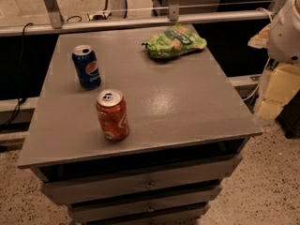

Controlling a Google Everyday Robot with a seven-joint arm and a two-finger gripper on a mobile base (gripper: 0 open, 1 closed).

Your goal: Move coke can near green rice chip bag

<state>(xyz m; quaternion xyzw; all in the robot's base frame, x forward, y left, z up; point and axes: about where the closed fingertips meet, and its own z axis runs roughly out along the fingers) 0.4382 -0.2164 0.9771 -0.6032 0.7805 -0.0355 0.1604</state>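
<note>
Hanging beyond the right edge of the cabinet [187,107], the arm [288,29] shows only as a rounded white housing at the upper right of the view; below it sits the pale yellow gripper [276,95], level with the cabinet's side and off the top altogether; it touches nothing on the top and holds nothing that can be seen; whether its jaws are open or closed I cannot tell, since the gripper is cut off by the frame.

The coke can [112,115] stands upright near the front of the grey top, left of centre; the blue can [86,66] stands upright behind it and a little further left, near but not touching; the bag [174,41] lies flat at the far side, right of centre, well apart from both cans; the gripper is well apart from the coke can; drawers [150,184] run below the top.
</note>
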